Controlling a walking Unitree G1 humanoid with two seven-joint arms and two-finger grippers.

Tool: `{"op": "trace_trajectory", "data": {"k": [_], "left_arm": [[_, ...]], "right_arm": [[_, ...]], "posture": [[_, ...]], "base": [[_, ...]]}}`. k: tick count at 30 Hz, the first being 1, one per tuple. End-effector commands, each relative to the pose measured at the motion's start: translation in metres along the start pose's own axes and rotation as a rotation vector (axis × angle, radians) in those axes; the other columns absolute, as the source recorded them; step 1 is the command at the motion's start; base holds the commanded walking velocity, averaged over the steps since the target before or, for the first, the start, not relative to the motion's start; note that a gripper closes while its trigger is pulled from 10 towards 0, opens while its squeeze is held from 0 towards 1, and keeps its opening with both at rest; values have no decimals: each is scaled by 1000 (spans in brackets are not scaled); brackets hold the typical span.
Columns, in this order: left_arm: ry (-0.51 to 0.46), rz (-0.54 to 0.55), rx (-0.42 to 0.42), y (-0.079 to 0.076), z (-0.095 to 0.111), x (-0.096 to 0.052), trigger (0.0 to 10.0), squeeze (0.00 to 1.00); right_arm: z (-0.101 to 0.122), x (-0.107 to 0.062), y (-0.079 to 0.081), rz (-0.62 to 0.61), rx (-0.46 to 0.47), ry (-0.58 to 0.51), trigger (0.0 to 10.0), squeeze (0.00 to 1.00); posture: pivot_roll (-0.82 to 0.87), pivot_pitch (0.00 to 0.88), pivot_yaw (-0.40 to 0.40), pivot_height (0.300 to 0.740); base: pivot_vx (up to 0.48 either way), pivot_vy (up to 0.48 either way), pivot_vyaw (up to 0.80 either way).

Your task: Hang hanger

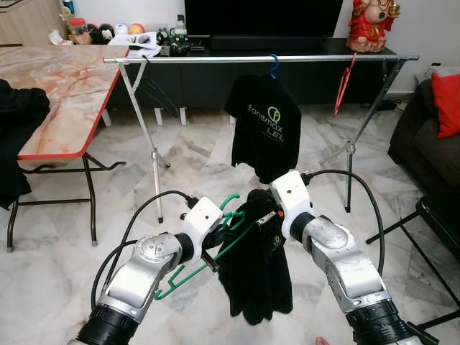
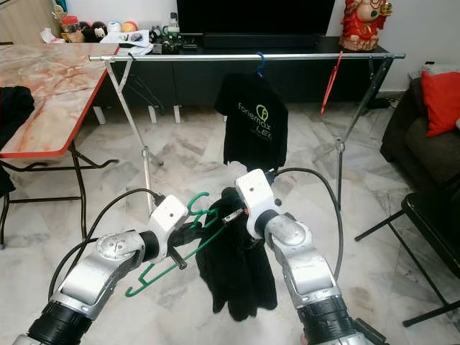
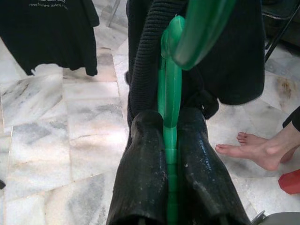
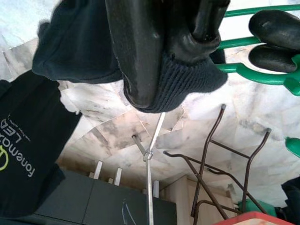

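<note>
The robot stands facing a metal rack (image 1: 215, 59) on the marble floor (image 1: 194, 165), both arms raised in front of it. The left gripper (image 3: 169, 136) has its fingers (image 3: 145, 168) clenched on the stem of a green hanger (image 1: 230, 219), which is tilted, its hook end up near the left gripper and its lower part slanting down past the left forearm. A dark knit garment (image 1: 255, 273) hangs from the hanger, drooping between the two arms well short of the floor. The right gripper (image 4: 176, 56) pinches a ribbed edge of that garment; its fingers (image 4: 140, 51) are clamped over the cloth, just beside the hanger's green bars.

The hanger is held low, in front of the rack and well below its bar. On the bar a black T-shirt (image 1: 264, 122) with pale lettering hangs from a blue hanger (image 1: 274, 66), and a red hanger (image 1: 343, 85) hangs farther to the right.

To the left is a marble-patterned surface (image 1: 65, 86) with a red edge, with dark cloth (image 1: 18, 136) draped at its near end. Behind the rack a long dark cabinet (image 1: 287, 72) carries a TV (image 1: 262, 16) and a red figurine (image 1: 370, 25). A dark sofa with a red cushion (image 1: 447, 104) sits on the right. In the left wrist view a person's bare foot (image 3: 255, 152) rests on the floor beyond the garment.
</note>
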State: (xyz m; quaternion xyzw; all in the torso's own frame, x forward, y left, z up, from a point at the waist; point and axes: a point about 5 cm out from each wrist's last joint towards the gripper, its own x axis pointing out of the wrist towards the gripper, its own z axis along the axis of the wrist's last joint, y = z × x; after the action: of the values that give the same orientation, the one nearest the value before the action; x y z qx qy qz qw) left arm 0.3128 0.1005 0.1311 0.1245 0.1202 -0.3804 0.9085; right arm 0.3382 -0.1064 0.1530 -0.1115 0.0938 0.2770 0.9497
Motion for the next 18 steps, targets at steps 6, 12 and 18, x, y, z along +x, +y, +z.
{"op": "trace_trajectory", "data": {"k": [6,12,18], "left_arm": [[-19,-7,9,-1,4,-2,10000,0],[-22,-2,7,-1,4,-1,10000,0],[-26,-1,5,-1,5,0,10000,0]], "right_arm": [[0,-11,0,31,-13,14,10000,1000],[-14,-23,0,55,-27,74,10000,1000],[-18,-27,0,60,-32,92,10000,1000]], "posture": [[58,89,-30,740],[46,91,-31,740],[46,90,-31,740]], "base": [[0,0,0],[0,0,0],[0,0,0]]}}
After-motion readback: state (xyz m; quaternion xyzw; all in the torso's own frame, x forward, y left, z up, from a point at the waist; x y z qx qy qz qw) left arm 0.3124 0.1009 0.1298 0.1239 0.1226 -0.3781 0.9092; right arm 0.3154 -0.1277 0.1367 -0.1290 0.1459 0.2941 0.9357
